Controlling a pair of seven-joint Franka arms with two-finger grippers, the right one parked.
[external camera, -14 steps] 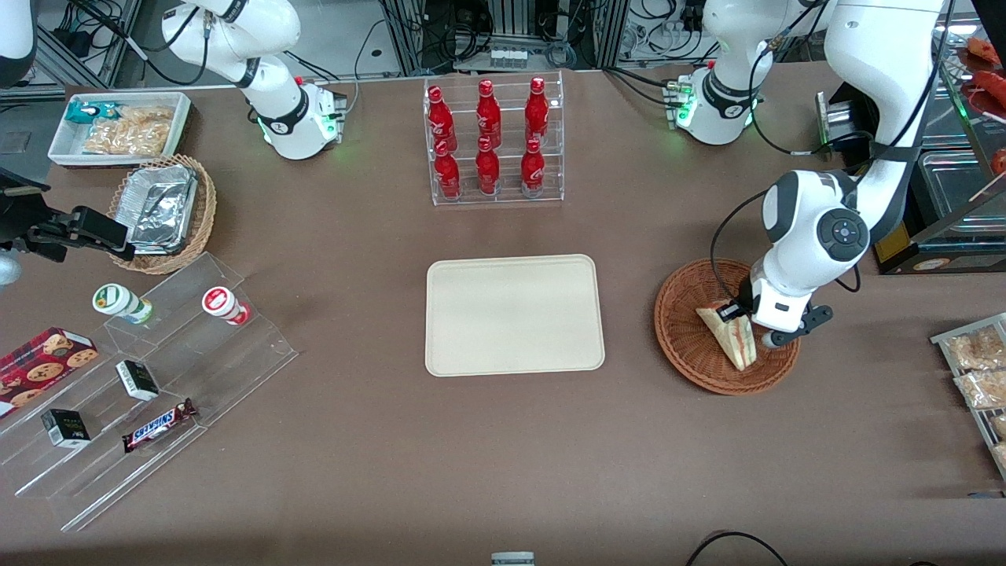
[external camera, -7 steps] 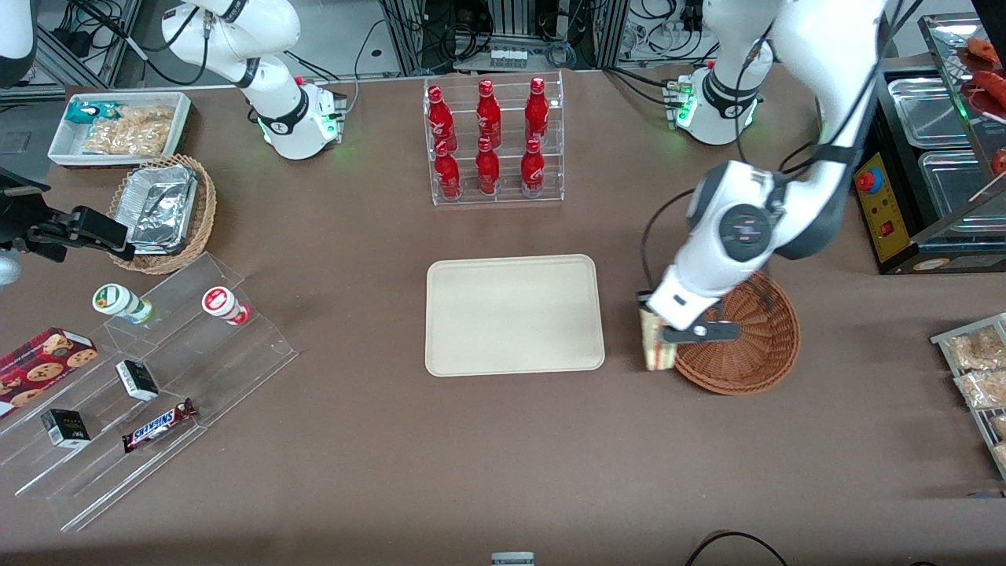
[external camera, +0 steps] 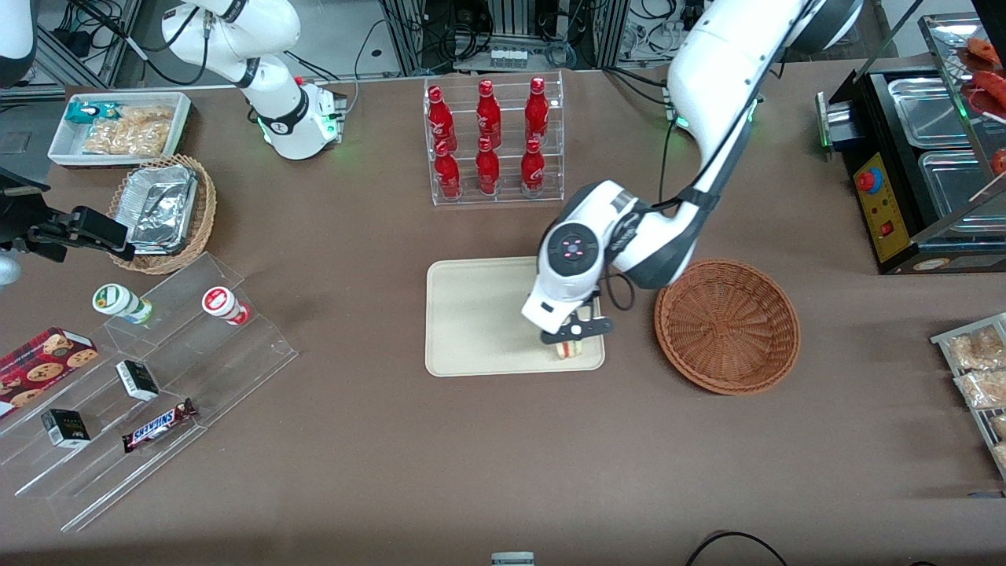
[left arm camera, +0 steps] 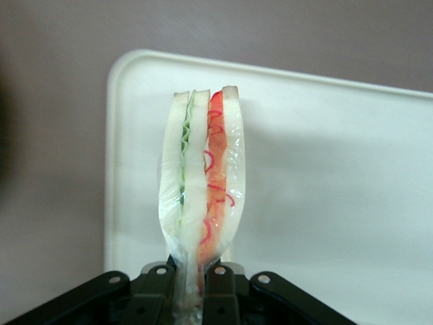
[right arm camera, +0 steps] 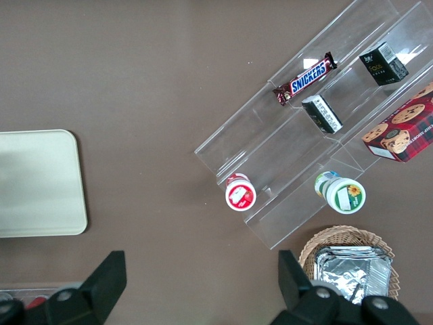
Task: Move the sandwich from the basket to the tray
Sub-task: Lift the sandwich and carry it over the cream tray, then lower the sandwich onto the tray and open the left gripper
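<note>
The hand (external camera: 571,336) pinches the sandwich (left arm camera: 201,181) by its corner, above the tray (external camera: 471,314), probably to lower it there.

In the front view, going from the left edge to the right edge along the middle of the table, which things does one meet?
Clear stepped stand → tray → pincer, shut on the sandwich over the tray → basket.

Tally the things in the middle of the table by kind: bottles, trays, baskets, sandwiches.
Red bottles in the clear rack: 6
Tray: 1
Basket, reddish-brown wicker: 1
Sandwich, held over the tray by the pincer, shut on it: 1
Total: 9
</note>
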